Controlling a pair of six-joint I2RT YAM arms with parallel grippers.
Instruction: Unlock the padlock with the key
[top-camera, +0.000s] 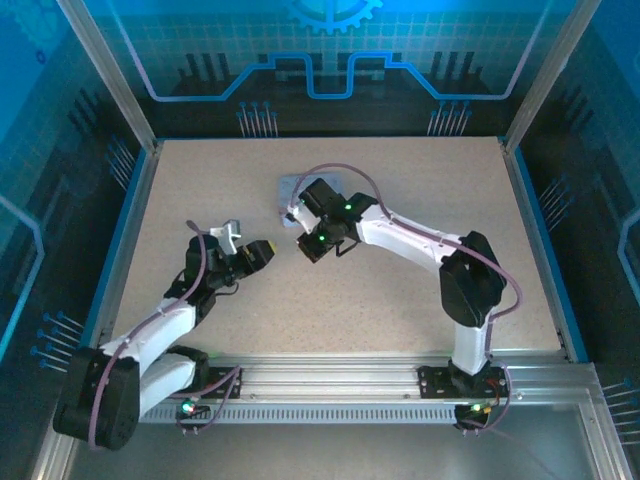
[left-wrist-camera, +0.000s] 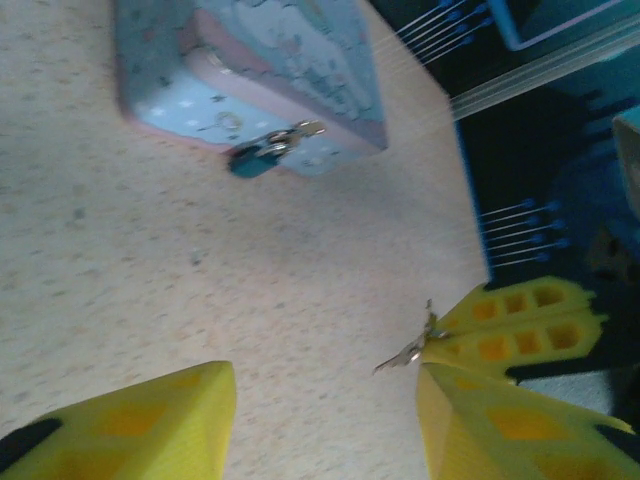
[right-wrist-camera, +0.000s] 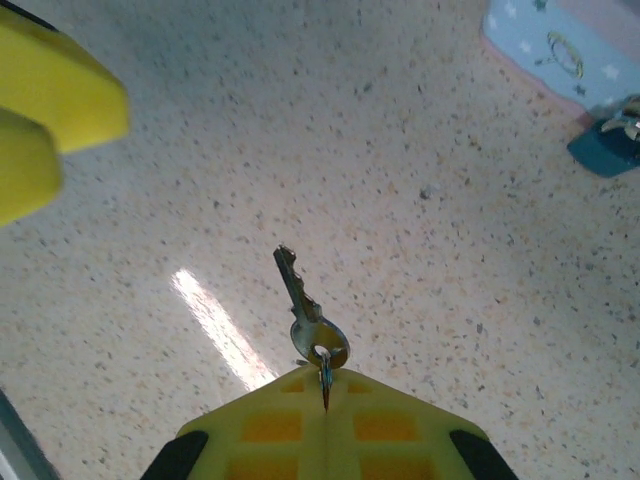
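Holding the key (right-wrist-camera: 300, 300) by its ring in the clenched right tool (right-wrist-camera: 325, 378), we have not yet reached the padlock (left-wrist-camera: 255, 158), which hangs on the tin (left-wrist-camera: 290, 60), well apart; the left tool (top-camera: 262, 252) is released.

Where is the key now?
The key is pinched at the right pincer's tip in the right wrist view, over the table, left of the padlock.

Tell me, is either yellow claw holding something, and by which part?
The right gripper pinches the key at its round head end, blade sticking out free. The left gripper is open and holds nothing.
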